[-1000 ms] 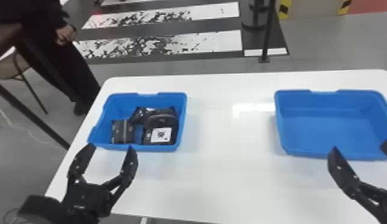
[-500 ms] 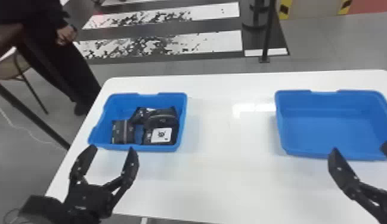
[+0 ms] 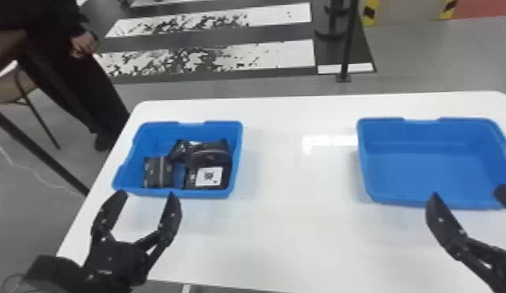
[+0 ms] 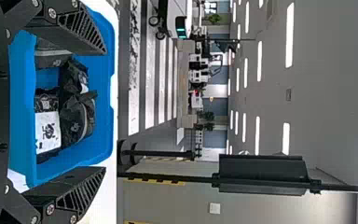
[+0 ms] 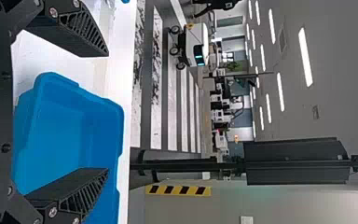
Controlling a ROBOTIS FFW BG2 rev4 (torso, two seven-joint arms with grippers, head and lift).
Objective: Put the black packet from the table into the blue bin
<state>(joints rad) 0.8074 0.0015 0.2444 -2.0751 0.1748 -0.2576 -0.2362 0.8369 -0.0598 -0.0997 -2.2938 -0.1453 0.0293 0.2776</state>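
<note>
In the head view my left gripper point(image 3: 146, 195) stands open at the near edge of the left blue bin point(image 3: 238, 156), which holds several black packets point(image 3: 159, 173). One packet at the bin's near right bears a white label point(image 3: 209, 177). My right gripper point(image 3: 468, 195) is open by the near edge of the right blue bin point(image 3: 431, 171), whose floor is bare. In the left wrist view the left gripper point(image 4: 106, 112) has its fingers wide apart, with packets point(image 4: 77, 116) beyond them. The right wrist view has the right gripper point(image 5: 108, 112) spread before the right bin point(image 5: 70, 135).
Both bins rest on a white table point(image 3: 294, 226), with a wide stretch of tabletop between them. A black post point(image 3: 347, 43) stands on the floor behind the table. Off the table's left side is a chair point(image 3: 20, 85).
</note>
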